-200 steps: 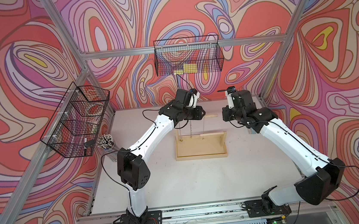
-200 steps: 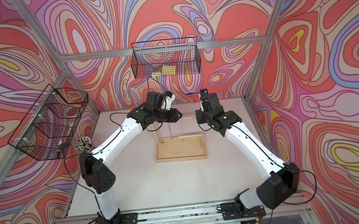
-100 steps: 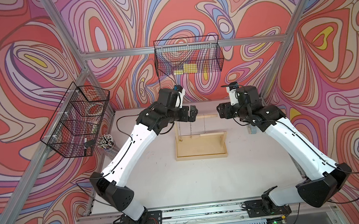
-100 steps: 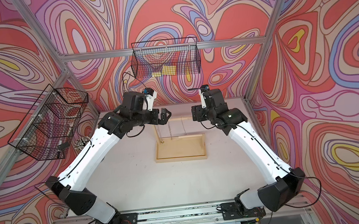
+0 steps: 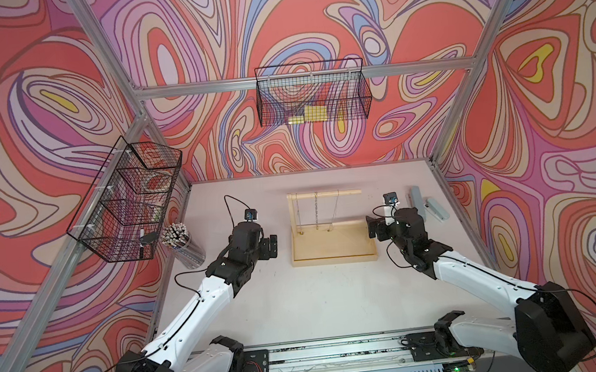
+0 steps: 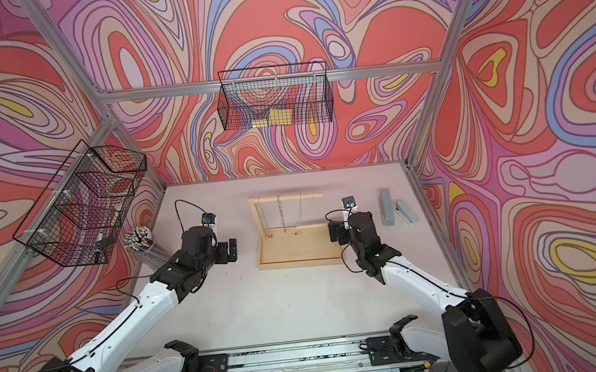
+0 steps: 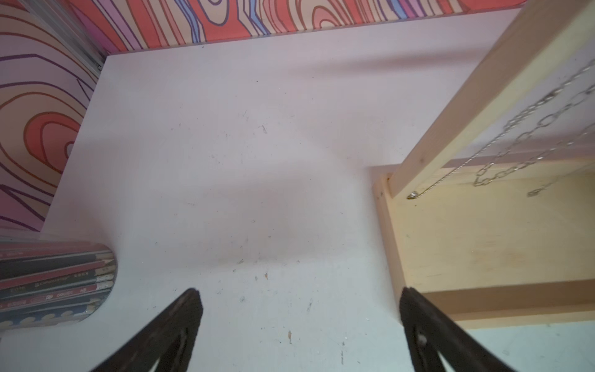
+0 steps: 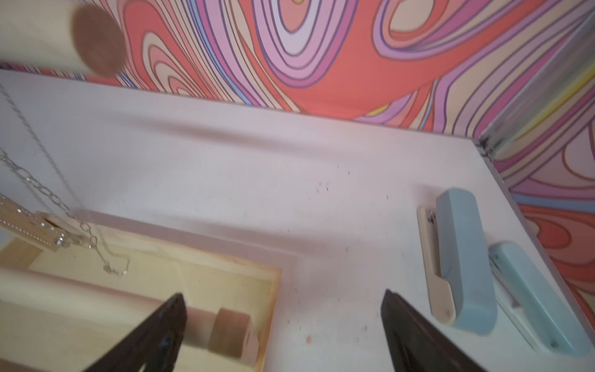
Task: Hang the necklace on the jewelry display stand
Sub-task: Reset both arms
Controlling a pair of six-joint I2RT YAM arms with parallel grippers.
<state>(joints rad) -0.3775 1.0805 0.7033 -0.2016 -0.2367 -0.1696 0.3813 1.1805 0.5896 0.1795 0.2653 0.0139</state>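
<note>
Pale wooden jewelry display stand (image 5: 333,245) sits mid-worktop (image 5: 319,304); the necklace (image 5: 316,209) hangs from its upper crossbar. Both arms have drawn back from that bar since a second ago: left gripper (image 7: 299,317) and right gripper (image 8: 283,319) flank the stand, jaws released, empty. Swirl-patterned walls enclose; pencil cup (image 5: 182,242), two staplers (image 8: 463,257) nearby.

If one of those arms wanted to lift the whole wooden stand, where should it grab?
Probably the top dowel of the jewelry display stand, gripped from above near its bare end on the right gripper's side. It is round, slim and free of chains there; the tray base looks too wide.
</note>
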